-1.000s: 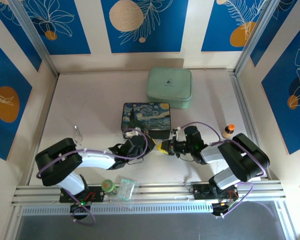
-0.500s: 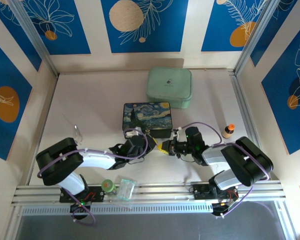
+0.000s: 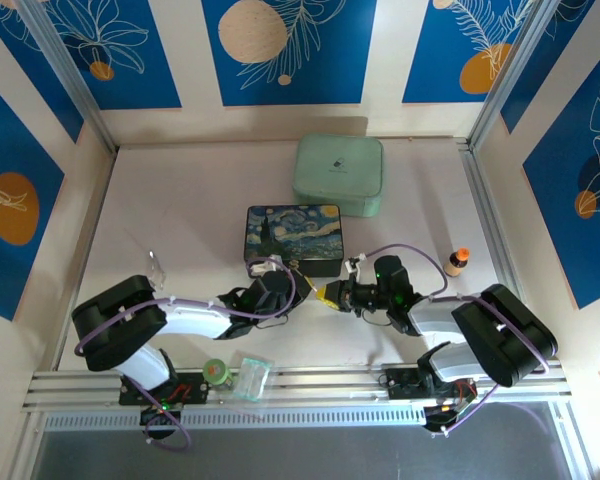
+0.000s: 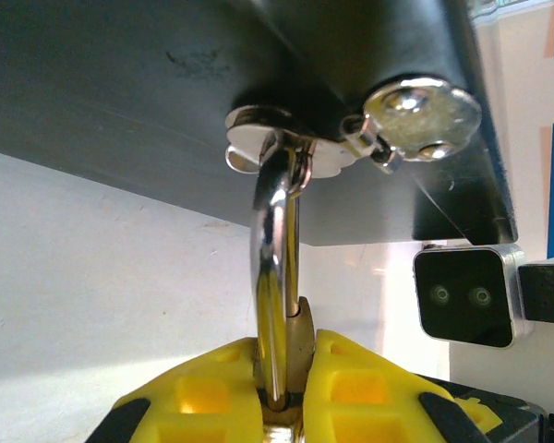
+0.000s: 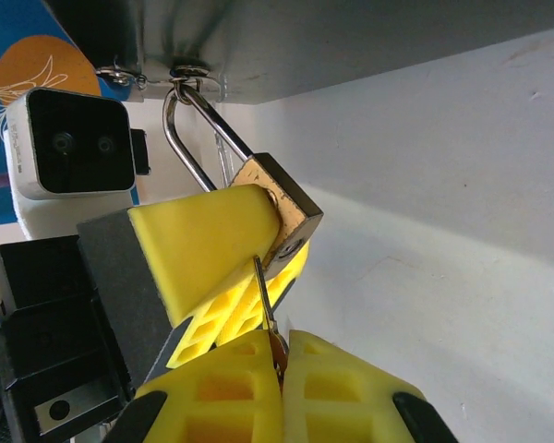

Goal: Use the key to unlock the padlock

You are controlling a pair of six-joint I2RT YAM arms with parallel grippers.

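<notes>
While the padlock point(image 5: 291, 220) hangs by its shackle point(image 4: 274, 258) from the hasp point(image 4: 268, 148) on the near side of the painted box point(image 3: 292, 236), 2 grippers meet at it from opposite sides.

Left gripper point(image 4: 288, 369): nearly closed, its 2 yellow pads point(image 5: 203, 245) clamped on the brass body. It appears to hold the lock off the table point(image 3: 180, 210), and the shackle runs straight away from the wrist.

Right gripper point(image 5: 279, 355): fully closed on the head of the key point(image 5: 264, 293), with the thin blade standing out beyond the fingertips.

In the right wrist view the lock's keyed end face is turned down toward the right gripper, directly ahead of it and very near. The blade points up at that face. Its tip lies at the face's edge, a little to one side of the round keyway, and whether it has entered cannot be told.

Long axes: blade and lock body are close to in line, but the body is tilted relative to the blade.

Judgement: the right arm carries the key, so the next move is its own. That move calls for a small sideways shift to centre the tip on the keyway. A push along the blade's axis would follow, with the left gripper bracing the body.
</notes>
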